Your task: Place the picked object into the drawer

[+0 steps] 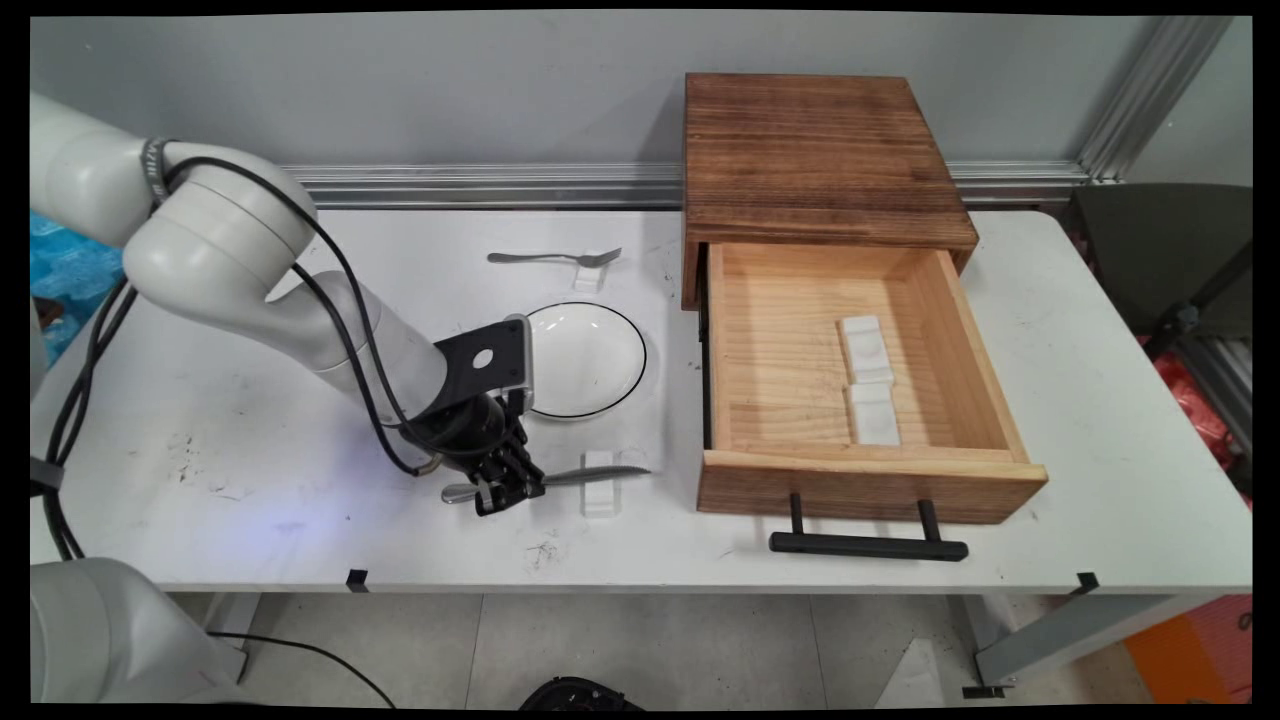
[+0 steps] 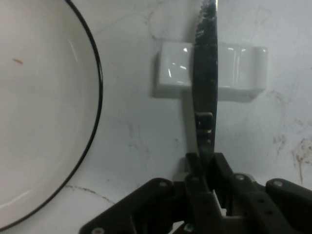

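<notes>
A metal table knife (image 1: 560, 480) lies near the table's front edge with its blade across a small white rest (image 1: 598, 484). My gripper (image 1: 507, 487) is down at the knife's handle, shut on it. In the hand view the gripper (image 2: 205, 168) pinches the knife (image 2: 205, 78) on both sides, and the blade runs up over the white rest (image 2: 170, 70). A white plate (image 1: 585, 358) with a black rim lies just behind the gripper; its edge (image 2: 92, 97) fills the hand view's left side.
A fork (image 1: 553, 258) rests on a second white rest (image 1: 588, 276) behind the plate. A wooden box (image 1: 815, 160) stands at the right with its drawer (image 1: 860, 485) pulled open; two white rests (image 1: 868, 378) lie inside. The black drawer handle (image 1: 866, 544) reaches the table's front edge.
</notes>
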Robot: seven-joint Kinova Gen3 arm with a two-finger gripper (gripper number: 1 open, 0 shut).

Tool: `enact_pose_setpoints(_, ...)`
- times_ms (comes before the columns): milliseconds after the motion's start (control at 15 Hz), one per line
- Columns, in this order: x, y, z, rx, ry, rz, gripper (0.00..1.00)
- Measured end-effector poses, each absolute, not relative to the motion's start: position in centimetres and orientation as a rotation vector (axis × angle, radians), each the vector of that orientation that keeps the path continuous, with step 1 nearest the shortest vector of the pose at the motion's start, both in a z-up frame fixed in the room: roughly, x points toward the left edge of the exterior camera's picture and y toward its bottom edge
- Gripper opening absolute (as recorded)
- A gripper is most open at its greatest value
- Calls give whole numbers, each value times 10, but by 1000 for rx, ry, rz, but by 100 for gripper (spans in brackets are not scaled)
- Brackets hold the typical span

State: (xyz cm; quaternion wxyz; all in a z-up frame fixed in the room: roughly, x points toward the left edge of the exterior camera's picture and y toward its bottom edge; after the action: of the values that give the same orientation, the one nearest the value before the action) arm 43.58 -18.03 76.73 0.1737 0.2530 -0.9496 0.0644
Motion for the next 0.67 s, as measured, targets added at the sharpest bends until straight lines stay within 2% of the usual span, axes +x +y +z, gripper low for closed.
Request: enact_pose_setpoints(667,423,-188,794,716,-2693,197,0)
